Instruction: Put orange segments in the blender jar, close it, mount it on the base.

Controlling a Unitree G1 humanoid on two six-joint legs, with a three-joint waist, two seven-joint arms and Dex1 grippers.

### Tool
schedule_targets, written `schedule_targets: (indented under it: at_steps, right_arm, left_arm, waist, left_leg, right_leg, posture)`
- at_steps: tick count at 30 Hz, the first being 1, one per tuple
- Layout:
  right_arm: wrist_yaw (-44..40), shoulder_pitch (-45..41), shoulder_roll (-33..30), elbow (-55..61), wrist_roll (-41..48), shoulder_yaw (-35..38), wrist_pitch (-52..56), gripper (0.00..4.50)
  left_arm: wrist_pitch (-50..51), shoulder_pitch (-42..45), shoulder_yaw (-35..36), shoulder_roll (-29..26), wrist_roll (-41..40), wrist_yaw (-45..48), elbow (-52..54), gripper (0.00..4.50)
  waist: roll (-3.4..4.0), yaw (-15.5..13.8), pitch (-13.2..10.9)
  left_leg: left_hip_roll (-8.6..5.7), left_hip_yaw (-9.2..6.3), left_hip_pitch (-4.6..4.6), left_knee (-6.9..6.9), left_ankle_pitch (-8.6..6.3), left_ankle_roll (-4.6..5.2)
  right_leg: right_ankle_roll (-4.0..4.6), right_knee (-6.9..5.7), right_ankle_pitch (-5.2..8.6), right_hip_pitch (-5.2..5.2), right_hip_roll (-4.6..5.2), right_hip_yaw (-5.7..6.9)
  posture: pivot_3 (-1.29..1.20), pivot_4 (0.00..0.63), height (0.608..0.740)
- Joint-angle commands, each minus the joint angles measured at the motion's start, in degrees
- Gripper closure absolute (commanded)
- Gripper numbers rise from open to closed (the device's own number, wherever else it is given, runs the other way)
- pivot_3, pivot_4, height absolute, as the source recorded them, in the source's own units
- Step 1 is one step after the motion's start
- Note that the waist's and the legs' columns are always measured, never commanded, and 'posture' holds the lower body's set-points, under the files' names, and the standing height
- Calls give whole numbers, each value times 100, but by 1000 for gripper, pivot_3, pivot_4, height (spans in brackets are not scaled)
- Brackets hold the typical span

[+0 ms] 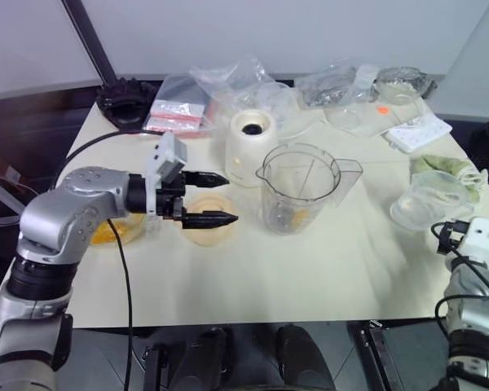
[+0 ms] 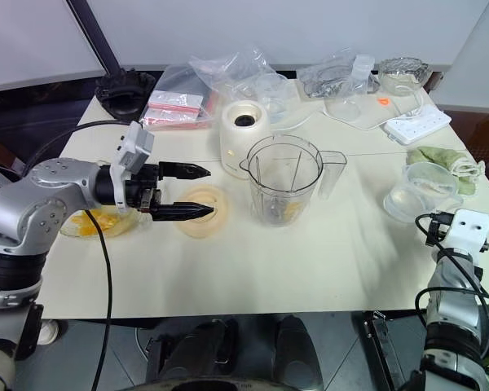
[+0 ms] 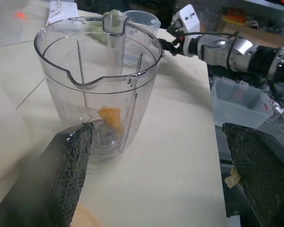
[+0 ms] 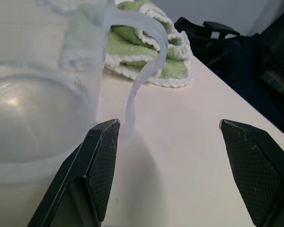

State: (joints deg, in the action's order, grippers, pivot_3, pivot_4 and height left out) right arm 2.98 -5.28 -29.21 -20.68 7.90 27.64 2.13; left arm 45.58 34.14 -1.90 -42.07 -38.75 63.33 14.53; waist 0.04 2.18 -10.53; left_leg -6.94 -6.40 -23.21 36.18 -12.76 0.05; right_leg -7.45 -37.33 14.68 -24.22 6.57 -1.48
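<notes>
The clear blender jar (image 1: 300,189) stands upright and lidless at the table's middle, with one orange segment (image 3: 110,116) at its bottom. Behind it to the left is the cream base (image 1: 249,148), nothing mounted on it. More orange segments (image 2: 94,221) lie in a glass bowl under my left forearm. My left gripper (image 1: 231,197) is open and points level at the jar, hovering over a flat pale-orange lid (image 1: 202,230); a scrap of fruit clings to one of its pads (image 3: 233,177). My right gripper (image 4: 168,125) is open and empty near the table's right edge, beside a clear plastic cup (image 1: 428,201).
A green cloth (image 1: 450,169) lies behind the clear cup. A white power strip (image 1: 420,130), crumpled plastic bags (image 1: 253,85) and a black object (image 1: 126,102) line the back of the table. A black cable (image 1: 124,269) runs under my left arm.
</notes>
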Motion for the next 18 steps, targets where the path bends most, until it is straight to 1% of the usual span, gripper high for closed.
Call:
schedule_targets:
  at_steps: [1, 2, 3, 5, 8, 10, 11, 13, 14, 16, 18]
  right_arm:
    - [-84, 688, 177, 1584, 127, 107, 360, 1023]
    - [-101, 1062, 306, 2222, 220, 192, 523, 1023]
    - [-155, 1359, 437, 2779, 494, 333, 788, 1023]
    - [-267, 1713, 568, 3474, 921, 555, 1195, 1023]
    - [-763, 2217, 455, 4217, 1456, 858, 1532, 1023]
    - [-1186, 2600, 346, 4637, 1942, 1099, 1818, 1023]
    - [-1782, 3070, 187, 4999, 2515, 1296, 2063, 1023]
    - [-2803, 3881, -135, 5536, 3451, 1665, 2492, 1023]
    - [-3098, 4146, -281, 5701, 3762, 1795, 2654, 1023]
    - [-3445, 4549, -622, 6039, 4284, 2061, 3039, 1023]
    - [-3667, 4866, -887, 6359, 4614, 2285, 3337, 1023]
  left_arm:
    - [-168, 57, 57, -77, 100, 50, -92, 0]
    - [-202, 50, 73, -135, 162, 84, -174, 0]
    - [-236, 46, 81, -198, 220, 132, -261, 0]
    - [-344, 50, 57, -301, 335, 246, -432, 0]
    - [-702, 138, -119, -460, 688, 518, -921, 0]
    - [-1143, 263, -401, -553, 1131, 757, -1436, 0]
    - [-1794, 427, -793, -578, 1690, 990, -2042, 0]
    - [-2475, 811, -1256, -360, 2226, 1339, -2977, 0]
    - [-2735, 997, -1376, -197, 2380, 1429, -3380, 0]
    - [-3295, 1416, -1573, 171, 2750, 1509, -4319, 0]
    - [-3850, 1780, -1742, 467, 3163, 1506, -5203, 0]
  waist:
    - [1, -7, 0]
    - [2, -23, 2]
    - [2, -43, 2]
    - [2, -49, 2]
    - [3, -112, 3]
    - [1, -157, 5]
    - [-2, -175, 7]
    - [9, -286, 13]
    - [4, -300, 11]
    - [-4, -318, 11]
    - [-28, -306, 8]
  left_leg:
    - [0, -2, 0, 0, 0, 0]
    - [0, -3, 0, -2, 0, 0]
    - [1, -8, -1, -5, 0, 0]
    - [6, -11, -1, -6, -1, -1]
    - [9, -1, -1, 0, -1, -1]
    - [10, 0, 1, 1, -1, -1]
    - [16, -1, 2, 2, -1, -1]
    - [15, -4, 2, 2, -1, -1]
    - [17, -2, 5, -1, -2, 0]
    - [22, -9, 2, 3, -4, 4]
    - [21, -11, -3, 8, -6, 8]
  right_leg:
    - [0, 0, 0, 0, -1, 0]
    - [0, 0, 0, -1, -1, 0]
    - [0, -1, 1, -3, -1, 1]
    - [1, 1, 1, -3, -6, 2]
    - [1, 8, 1, 0, -6, 0]
    - [2, 11, 1, 4, -7, 1]
    - [2, 13, 1, 8, -10, 4]
    - [2, 21, 2, 18, -9, 11]
    - [1, 28, 3, 22, -10, 12]
    - [2, 42, 3, 34, -10, 22]
    - [3, 61, 2, 42, -6, 27]
  posture:
    - [0, 150, 740]
    - [0, 150, 740]
    - [0, 150, 740]
    - [0, 150, 740]
    - [0, 150, 740]
    - [0, 150, 740]
    - [0, 150, 740]
    - [0, 150, 740]
    - [0, 150, 740]
    - [0, 150, 740]
    - [0, 150, 740]
